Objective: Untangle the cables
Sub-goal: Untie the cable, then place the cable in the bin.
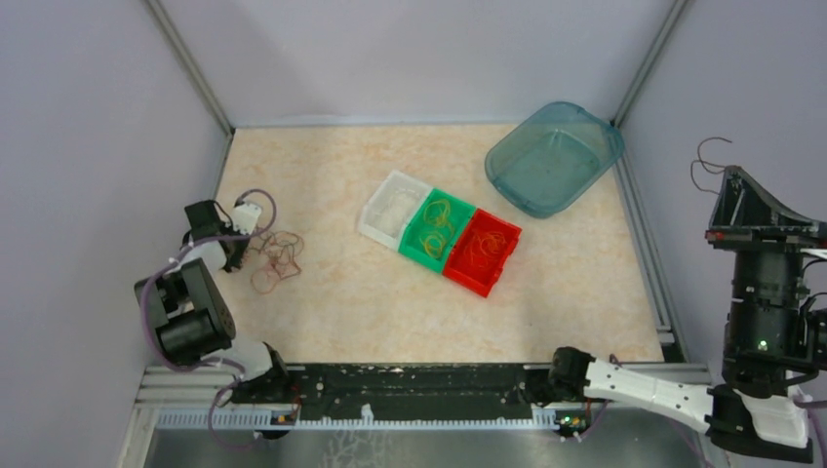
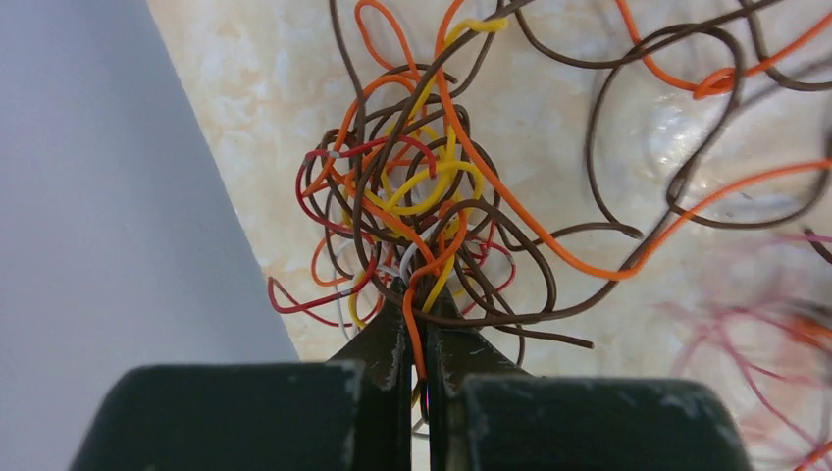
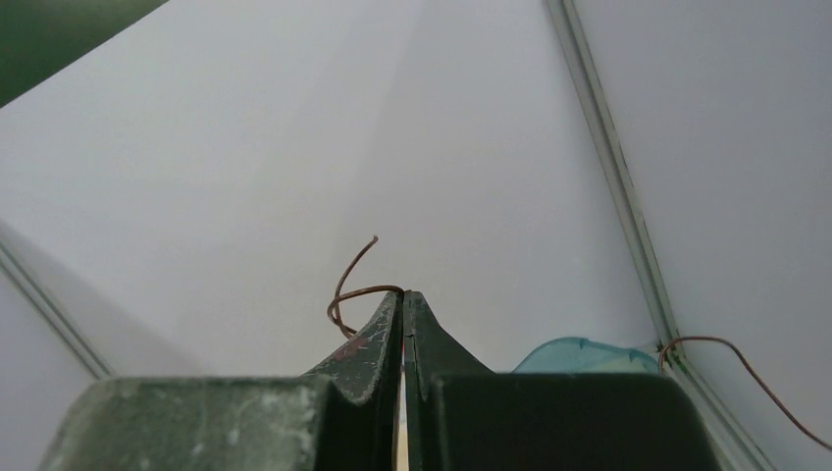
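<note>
Left gripper [image 2: 417, 316] is clamped on an orange strand [image 2: 412, 329] at the near edge of the tangle [image 2: 422, 196], which lies dead ahead on the table's [image 1: 390, 312] left side, while the right gripper [image 3: 403, 296], pinching a brown cable [image 3: 345, 294], hangs well apart, high right.

We find the tangle of cables [image 1: 276, 258] on the left part of the table [image 1: 585, 292], against the tips of the left gripper [image 2: 417, 319], which sits just left of it. Mid-table, three bins touch in a diagonal row: left bin [image 1: 394, 207], middle bin [image 1: 421, 259] and right bin [image 1: 472, 285], the latter two with loops [image 1: 439, 226] inside. Behind and right of them, a tub [image 1: 554, 161] fills the far right corner. The right gripper [image 3: 403, 299] sits beyond the table's right edge, a single strand [image 3: 368, 288] at its tips.
</note>
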You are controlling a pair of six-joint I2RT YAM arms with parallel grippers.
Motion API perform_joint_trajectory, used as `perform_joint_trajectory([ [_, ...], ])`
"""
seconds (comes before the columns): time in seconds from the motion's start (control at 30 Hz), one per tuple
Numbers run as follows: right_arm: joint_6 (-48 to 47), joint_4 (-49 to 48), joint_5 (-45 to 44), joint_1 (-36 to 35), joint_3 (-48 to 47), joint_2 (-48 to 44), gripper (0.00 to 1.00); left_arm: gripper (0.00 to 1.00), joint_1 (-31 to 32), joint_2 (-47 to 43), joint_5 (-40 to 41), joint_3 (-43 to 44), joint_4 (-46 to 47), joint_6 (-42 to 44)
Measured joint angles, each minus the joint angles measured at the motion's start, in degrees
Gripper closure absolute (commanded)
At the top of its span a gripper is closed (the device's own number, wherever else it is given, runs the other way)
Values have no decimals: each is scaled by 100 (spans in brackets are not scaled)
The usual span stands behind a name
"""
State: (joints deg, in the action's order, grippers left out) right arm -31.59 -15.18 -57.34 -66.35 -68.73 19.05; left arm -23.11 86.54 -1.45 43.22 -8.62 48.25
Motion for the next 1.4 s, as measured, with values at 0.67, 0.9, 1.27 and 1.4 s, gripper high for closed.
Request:
perform_joint_trajectory([
  [0.67,1617,1021,953,-157,501,2754,100,100,-72,-769,-3154,1309,-2649,-461],
  [0.9,2546,1222,1884,782,619,3652,100,100,-72,-822,-3423,1480,-2900,-581],
  [1.27,3519,1001,2999,1910,846,4334,100,100,-72,-855,-3517,1478,-3104,-577],
  [1.4,3751,933,3226,2052,1117,4669,100,100,-72,-855,-3567,1480,-3163,-540],
])
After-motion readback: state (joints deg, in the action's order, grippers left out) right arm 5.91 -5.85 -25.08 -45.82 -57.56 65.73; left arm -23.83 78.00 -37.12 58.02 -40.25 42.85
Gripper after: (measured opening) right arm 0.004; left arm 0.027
